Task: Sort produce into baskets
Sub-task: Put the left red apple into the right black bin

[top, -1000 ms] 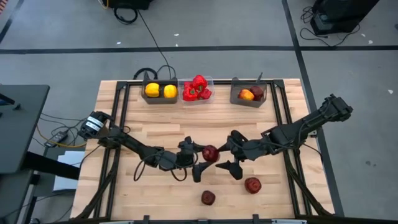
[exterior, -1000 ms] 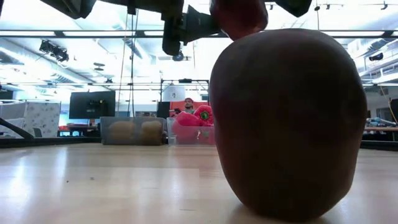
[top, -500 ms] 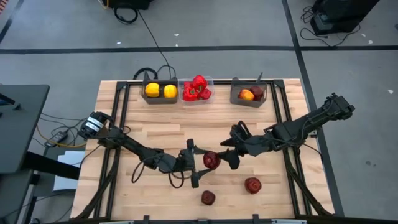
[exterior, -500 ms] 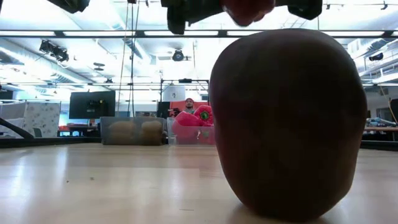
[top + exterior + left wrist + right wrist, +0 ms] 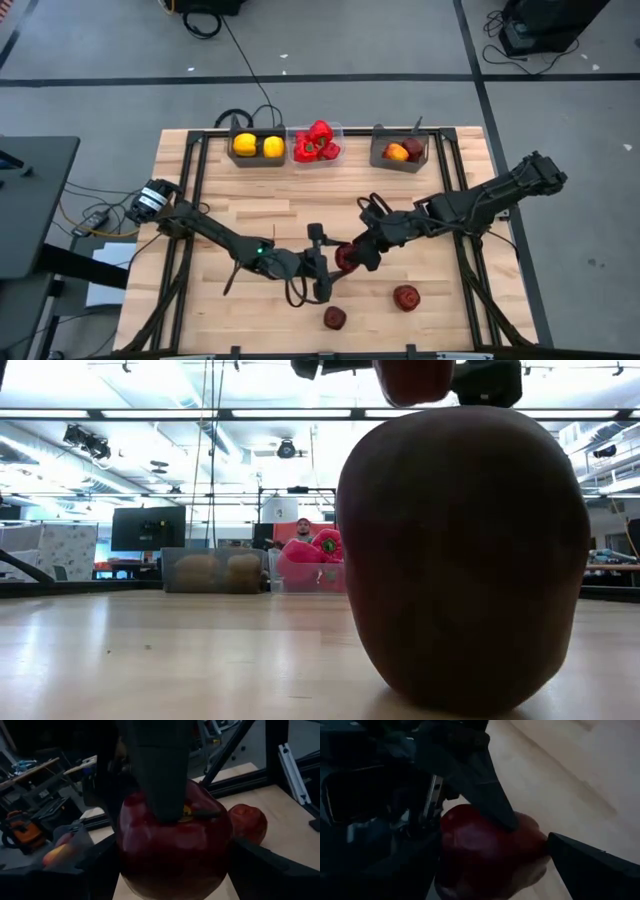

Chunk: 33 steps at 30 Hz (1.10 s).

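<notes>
A dark red apple (image 5: 345, 258) hangs in the air over the middle of the table, between both grippers. My left gripper (image 5: 330, 262) comes at it from the left and my right gripper (image 5: 360, 252) from the right; the left is shut on it, the right is open around it. The apple fills the left wrist view (image 5: 175, 850) and the right wrist view (image 5: 485, 850). Two more dark red apples rest on the table near the front edge (image 5: 406, 297), (image 5: 334, 318). Three bins stand along the far edge. My left gripper has the apple between its two fingers (image 5: 90, 870), which lie against two opposite sides of it (image 5: 125, 855). The fingers come level from the table's left. The apple is lifted clear of the table. My right gripper has the same apple between its two open fingers (image 5: 590, 865), crosswise to the left gripper's hold. One finger lies over the apple's top (image 5: 160, 780); a finger meets its side (image 5: 540, 845). The fingers come from the table's right.
At the far edge stand a dark bin with two yellow peppers (image 5: 257, 147), a clear bin with red peppers (image 5: 316, 143), and a dark bin with an orange piece and a dark red one (image 5: 402, 150). One apple looms close in the low view (image 5: 460, 560).
My right gripper has gone toward the table's left, up to the apple, and has opened slightly wider. My left gripper has carried the apple a little toward the right and near edges, still in the air.
</notes>
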Tool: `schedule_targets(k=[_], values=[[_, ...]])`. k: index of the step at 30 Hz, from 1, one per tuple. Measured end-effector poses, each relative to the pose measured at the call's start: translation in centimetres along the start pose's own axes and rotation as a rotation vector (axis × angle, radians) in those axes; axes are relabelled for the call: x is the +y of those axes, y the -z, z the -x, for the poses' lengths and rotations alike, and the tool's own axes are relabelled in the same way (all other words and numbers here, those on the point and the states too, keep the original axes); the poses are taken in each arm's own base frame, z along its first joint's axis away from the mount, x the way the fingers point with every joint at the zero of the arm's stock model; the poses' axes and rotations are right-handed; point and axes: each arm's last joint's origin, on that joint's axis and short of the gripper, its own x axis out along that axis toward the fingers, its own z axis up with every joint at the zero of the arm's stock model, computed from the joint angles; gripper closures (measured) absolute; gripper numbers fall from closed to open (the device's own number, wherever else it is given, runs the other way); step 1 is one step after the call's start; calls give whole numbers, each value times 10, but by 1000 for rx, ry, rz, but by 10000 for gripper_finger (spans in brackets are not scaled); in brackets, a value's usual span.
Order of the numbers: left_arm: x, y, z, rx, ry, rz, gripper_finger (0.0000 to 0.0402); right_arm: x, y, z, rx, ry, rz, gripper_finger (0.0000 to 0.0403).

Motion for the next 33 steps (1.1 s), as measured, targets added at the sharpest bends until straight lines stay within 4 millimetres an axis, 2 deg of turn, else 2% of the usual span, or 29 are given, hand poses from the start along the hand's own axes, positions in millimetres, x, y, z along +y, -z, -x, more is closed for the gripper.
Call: schedule_targets(k=[6, 11, 14, 20, 25, 28, 33], values=[[-1, -3, 0, -10, 5, -36, 89, -2, -5, -6, 67, -45, 5, 5], [0, -7, 0, -26, -10, 14, 84, 1, -7, -6, 82, -96, 43, 9], [2, -6, 0, -17, -54, 117, 71, 1, -8, -6, 71, -90, 46, 31], [7, -2, -3, 12, -90, 198, 13, -4, -13, -7, 64, -72, 35, 114], [10, 4, -6, 57, -109, 232, 15, -9, -16, -8, 61, -43, 31, 178], [15, 8, -10, 84, -115, 309, 24, -14, -19, -5, 46, 5, 104, 184], [22, 27, -19, 196, -118, 443, 50, -33, -14, 8, 64, 227, 209, 154]])
